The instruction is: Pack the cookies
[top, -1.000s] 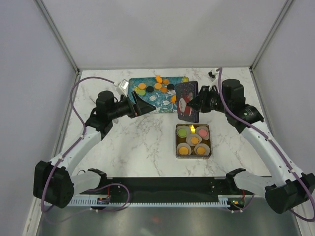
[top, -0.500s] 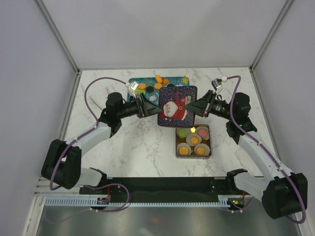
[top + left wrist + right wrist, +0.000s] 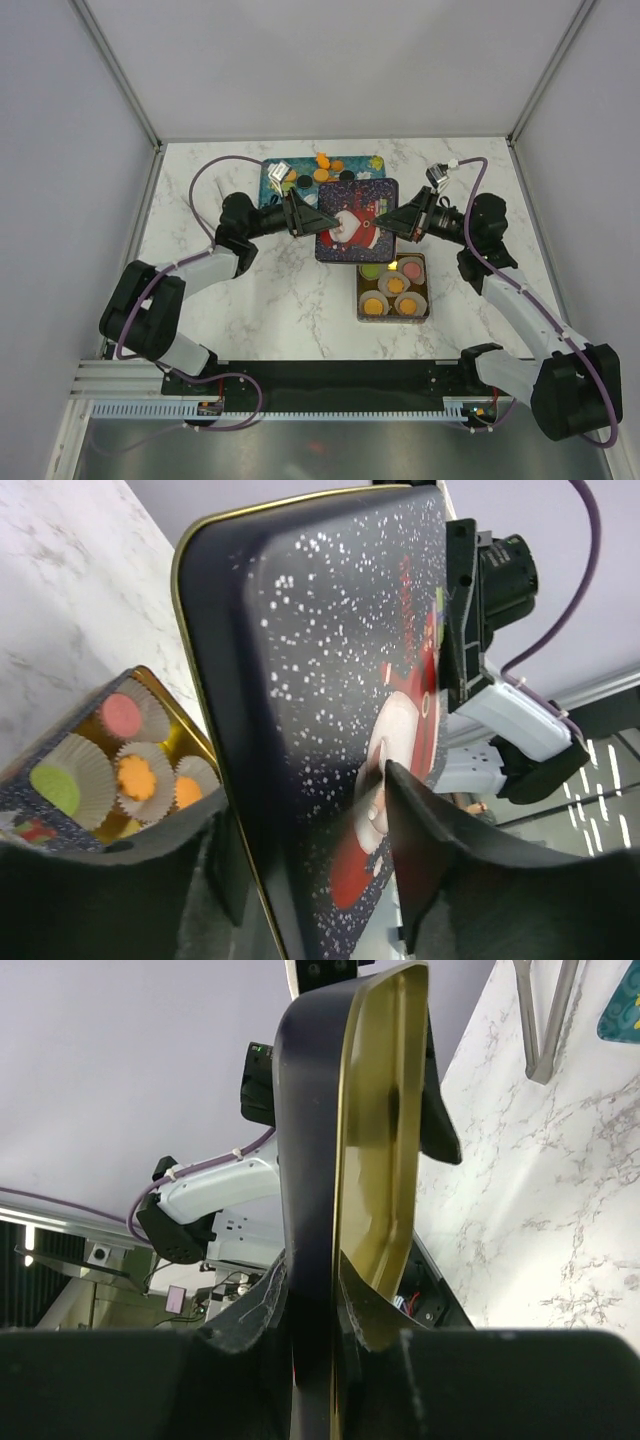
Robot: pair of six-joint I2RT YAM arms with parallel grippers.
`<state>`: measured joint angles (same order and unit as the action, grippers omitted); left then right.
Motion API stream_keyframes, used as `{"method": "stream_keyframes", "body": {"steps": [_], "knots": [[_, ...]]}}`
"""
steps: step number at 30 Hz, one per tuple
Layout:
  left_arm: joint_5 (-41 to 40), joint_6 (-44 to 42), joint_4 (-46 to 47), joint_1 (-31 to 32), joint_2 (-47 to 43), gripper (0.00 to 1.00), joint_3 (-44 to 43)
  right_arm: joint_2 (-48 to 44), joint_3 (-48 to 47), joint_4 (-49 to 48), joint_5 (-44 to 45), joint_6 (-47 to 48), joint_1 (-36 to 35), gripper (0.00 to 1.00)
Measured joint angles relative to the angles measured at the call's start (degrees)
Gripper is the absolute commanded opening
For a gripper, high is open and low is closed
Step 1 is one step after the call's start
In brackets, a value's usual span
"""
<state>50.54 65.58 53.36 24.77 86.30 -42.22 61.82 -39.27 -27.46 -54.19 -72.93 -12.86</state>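
A dark blue tin lid [image 3: 355, 220] with a Santa picture hangs flat between both grippers, just behind the open gold tin [image 3: 425, 290]. My left gripper [image 3: 318, 219] is closing on the lid's left edge and my right gripper [image 3: 386, 218] is shut on its right edge. The tin holds cookies [image 3: 373, 306] in white paper cups: orange, green and pink. More loose cookies [image 3: 322, 160], orange and black, lie on the teal tray [image 3: 272, 168] behind. In the left wrist view the gripper [image 3: 300, 795] straddles the lid [image 3: 330, 660] above the tin [image 3: 172, 698]. In the right wrist view the gripper [image 3: 335, 1310] clamps the lid [image 3: 310, 1110] edge-on.
Grey walls enclose the marble table [image 3: 280, 300] at the back and sides. A small white and black object [image 3: 437, 176] sits near the right arm's cable at the back right. The arm bases and a black rail [image 3: 340, 375] run along the near edge.
The lid went from upright in the right gripper alone to flat between both grippers. The left gripper came in and is closing on its left edge. The lid has shifted slightly nearer the tin.
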Motion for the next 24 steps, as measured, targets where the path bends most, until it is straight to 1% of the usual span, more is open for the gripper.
{"method": "stream_keyframes", "body": {"steps": [1,3,4,5,6,7,8,9,10,11,12,14,15,18,21,24], "knots": [[0.46,0.70,0.81,0.28,0.17,0.47,0.15,0.33,0.00,-0.02,-0.02,-0.07,0.00,0.07],[0.66,2.60,1.66,0.42,0.28,0.41,0.63,0.79,0.00,-0.59,-0.66,0.11,0.17,0.07],[0.74,3.39,2.14,0.35,0.28,0.32,0.79,0.98,0.00,-0.63,-0.98,0.52,0.33,0.08],[0.79,4.24,2.82,0.26,0.28,0.28,1.01,1.14,0.00,-0.46,-1.11,1.01,0.50,0.11],[1.14,5.09,3.85,0.15,0.28,0.23,1.16,1.27,0.00,0.04,-1.09,1.75,0.70,0.15],[1.46,5.81,4.79,0.09,0.26,0.13,1.20,1.42,0.00,1.18,-0.90,2.64,0.90,0.18],[1.79,6.58,5.75,0.04,0.20,0.09,1.22,1.53,0.00,2.67,-0.70,3.80,1.14,0.21],[1.92,6.97,6.43,0.04,0.11,0.06,1.22,1.68,-0.02,3.98,-0.35,4.87,1.25,0.28],[2.08,7.26,6.34,0.04,0.09,0.02,1.29,1.68,-0.39,6.12,0.20,6.54,1.29,0.33],[2.01,7.30,6.27,0.20,0.22,0.02,1.38,1.68,-0.98,8.63,0.79,8.63,1.16,0.37],[1.95,7.32,6.29,0.42,0.31,0.02,1.38,1.68,-1.57,11.08,1.49,10.58,0.94,0.45],[2.01,7.30,6.36,0.81,0.35,0.02,1.38,1.68,-2.34,15.54,3.10,13.88,0.68,0.53],[1.99,7.30,6.34,1.14,0.39,0.02,1.46,1.68,-2.60,17.55,3.82,15.41,0.63,0.64],[1.97,7.30,6.38,2.05,1.07,0.02,2.75,1.68,-4.02,24.94,7.34,21.29,0.63,0.77],[1.79,7.37,6.29,2.38,2.29,0.02,4.09,1.27,-5.09,32.33,12.02,27.17,1.77,0.84],[0.70,7.82,6.54,2.75,3.78,0.02,5.01,0.09,-6.51,40.61,18.27,32.85,3.39,0.86]]}}
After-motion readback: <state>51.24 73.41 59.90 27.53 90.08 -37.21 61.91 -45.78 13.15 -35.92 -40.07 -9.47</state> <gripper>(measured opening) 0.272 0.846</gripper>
